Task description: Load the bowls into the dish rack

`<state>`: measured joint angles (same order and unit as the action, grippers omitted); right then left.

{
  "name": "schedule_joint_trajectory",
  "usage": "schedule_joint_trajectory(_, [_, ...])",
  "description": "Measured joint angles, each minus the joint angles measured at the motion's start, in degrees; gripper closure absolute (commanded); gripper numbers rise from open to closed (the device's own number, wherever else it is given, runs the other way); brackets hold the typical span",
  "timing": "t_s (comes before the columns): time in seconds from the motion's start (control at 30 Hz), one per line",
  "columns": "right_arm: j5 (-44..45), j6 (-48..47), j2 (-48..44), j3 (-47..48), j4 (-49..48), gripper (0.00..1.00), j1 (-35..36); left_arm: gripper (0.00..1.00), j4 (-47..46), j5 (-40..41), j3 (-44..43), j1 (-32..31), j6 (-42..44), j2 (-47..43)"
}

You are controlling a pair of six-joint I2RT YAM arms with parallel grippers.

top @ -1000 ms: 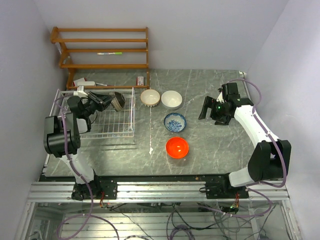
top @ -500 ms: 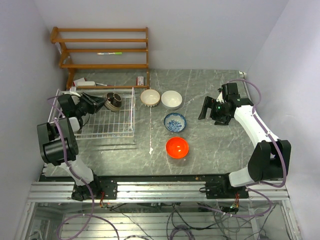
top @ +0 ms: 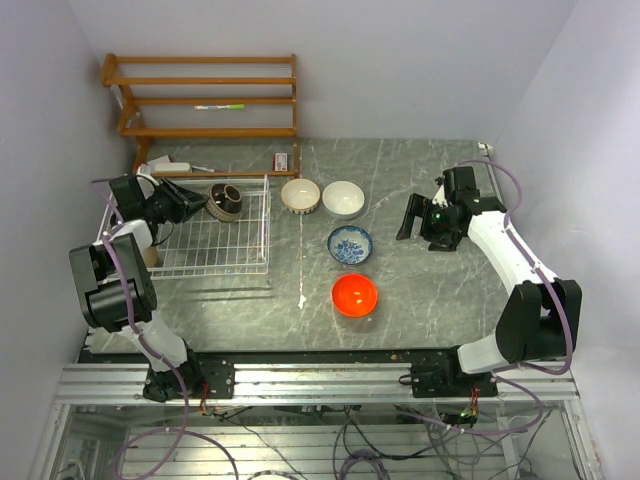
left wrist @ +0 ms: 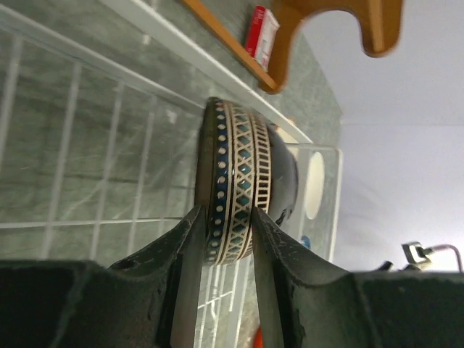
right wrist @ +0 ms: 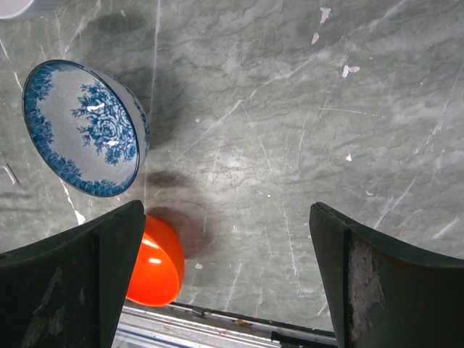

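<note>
Nearest me on the grey marbled table (top: 430, 300) sits a glossy orange-red round bowl (top: 354, 294), with a blue-and-white flower-patterned bowl (top: 350, 244) just beyond it. My right claw (right wrist: 226, 210) hangs above bare table beside those two, spread wide and holding nothing.

To the left lies the white wire-grid dish rack (top: 215, 268). My left claw (left wrist: 225, 214) reaches in at the rack's far side, part open, letting go of a dark brown bowl with a blue-and-cream diamond-patterned band (left wrist: 239, 181). The bowl sits tilted upside down on the wire floor, close to the far wall.

Level with it, outside the rack, a cream bowl with a brown rim (top: 300, 195) and a plain white bowl (top: 343, 198) wait side by side. A wooden slatted shelf (top: 200, 100) stands at the back.

The risk, as I judge it: a bowl left tilted may roll or topple once I release it, and my fingers could snag the wires on withdrawal, dragging the rack.
</note>
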<state>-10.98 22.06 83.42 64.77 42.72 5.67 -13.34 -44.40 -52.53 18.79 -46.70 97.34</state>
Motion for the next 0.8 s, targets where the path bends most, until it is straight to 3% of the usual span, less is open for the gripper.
schedule_joint_trajectory(0.47, [-0.1,0.0,0.0,-0.8,-0.3,0.04,0.0,0.46,11.4,6.0,-1.1,1.5,6.8,0.1])
schedule_joint_trajectory(0.67, [-0.1,0.0,-0.6,-2.2,-0.5,0.04,0.0,0.29,16.9,8.3,-5.0,1.5,9.3,0.1])
schedule_joint_trajectory(0.8, [-0.1,0.0,-1.0,-2.5,-0.5,0.04,0.0,0.24,23.5,11.4,-10.1,1.2,12.9,-0.9])
